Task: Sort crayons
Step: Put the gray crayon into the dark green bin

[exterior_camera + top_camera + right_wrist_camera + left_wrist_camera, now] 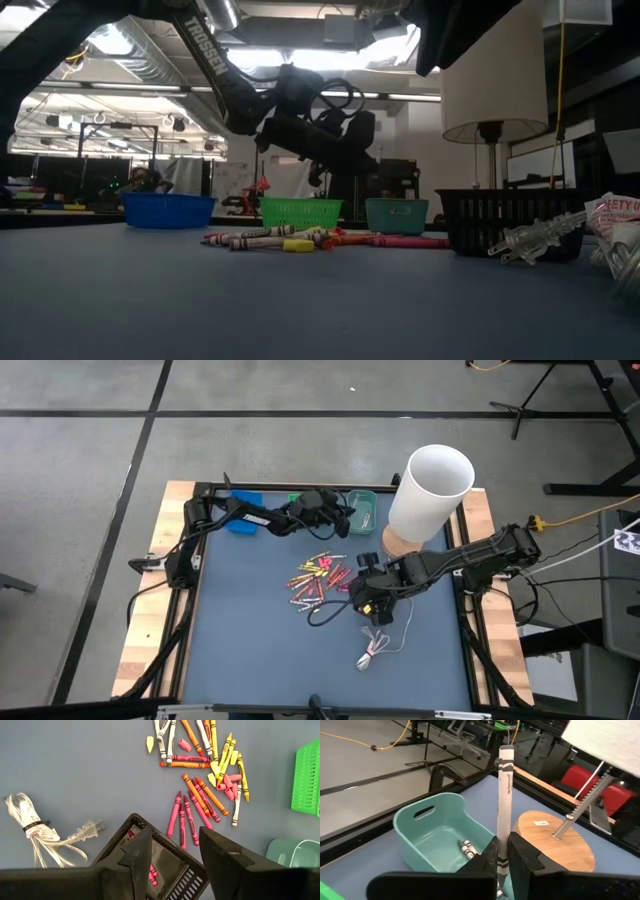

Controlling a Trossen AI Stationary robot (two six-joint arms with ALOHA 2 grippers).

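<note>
The crayons (320, 578) lie in a loose scatter near the middle of the blue worktop (250, 640), while one white crayon (503, 810) stands upright, pinched between the closed fingers of the left gripper (502, 862), just above the teal basket (432, 832) at the worktop's far edge, where a couple of crayons already lie. The right gripper (175, 852) hangs with its fingers spread and empty over the black basket (165, 865), which holds pink or red crayons, just beside the scatter. A coiled white cable (375, 650) lies toward the near edge, and a lamp (425, 495) stands at the far right corner.
</note>
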